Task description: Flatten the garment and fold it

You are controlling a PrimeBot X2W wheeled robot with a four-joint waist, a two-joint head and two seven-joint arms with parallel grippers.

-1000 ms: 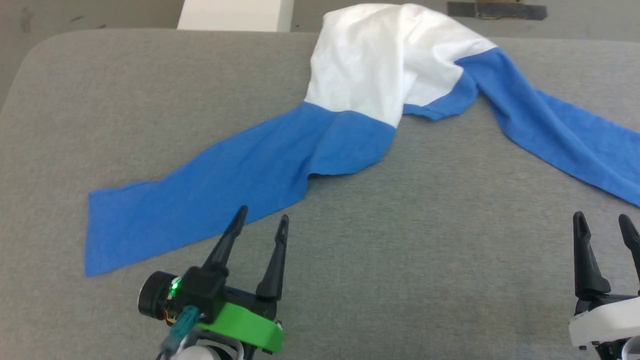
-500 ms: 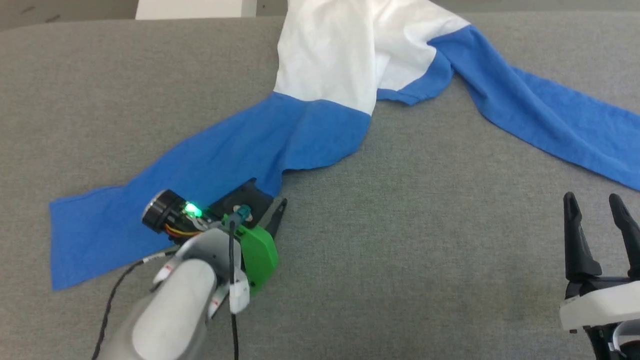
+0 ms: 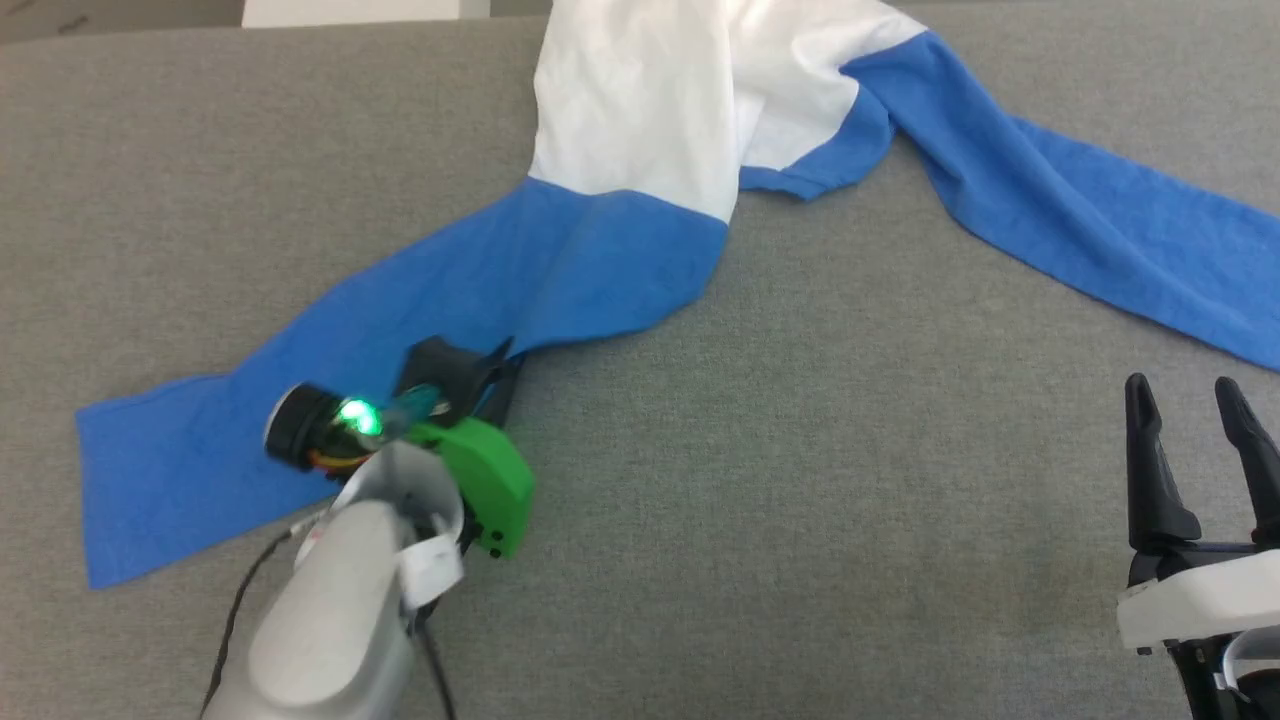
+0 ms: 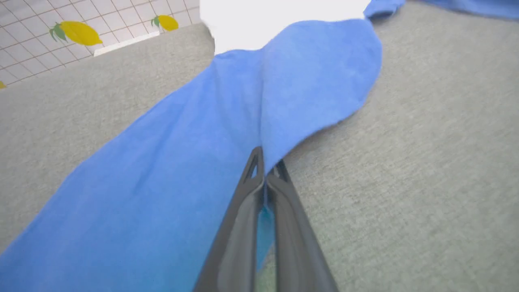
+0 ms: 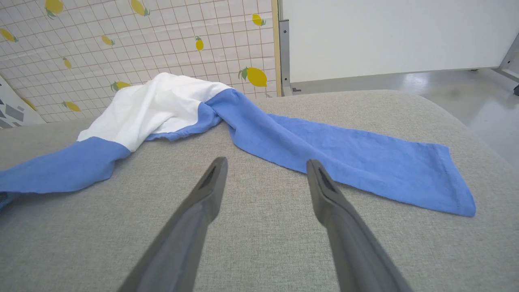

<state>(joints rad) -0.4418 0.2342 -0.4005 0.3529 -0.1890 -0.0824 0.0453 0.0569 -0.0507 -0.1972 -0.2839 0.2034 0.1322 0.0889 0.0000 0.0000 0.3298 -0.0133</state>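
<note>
With the shirt [image 3: 630,120] bunched across the gray table [image 3: 800,450], the left gripper [image 4: 265,164] is closed on the edge of one blue sleeve [image 3: 400,330] while the right gripper [image 3: 1180,390] stands wide open and empty, so a one-sided pull may slip the thin fabric free.

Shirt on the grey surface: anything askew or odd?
Yes. The shirt is far from flat: its white body is heaped at the far edge, with both blue sleeves splayed toward the robot. The left gripper is shut on the left sleeve at its edge; the right gripper is open, off the fabric.
</note>
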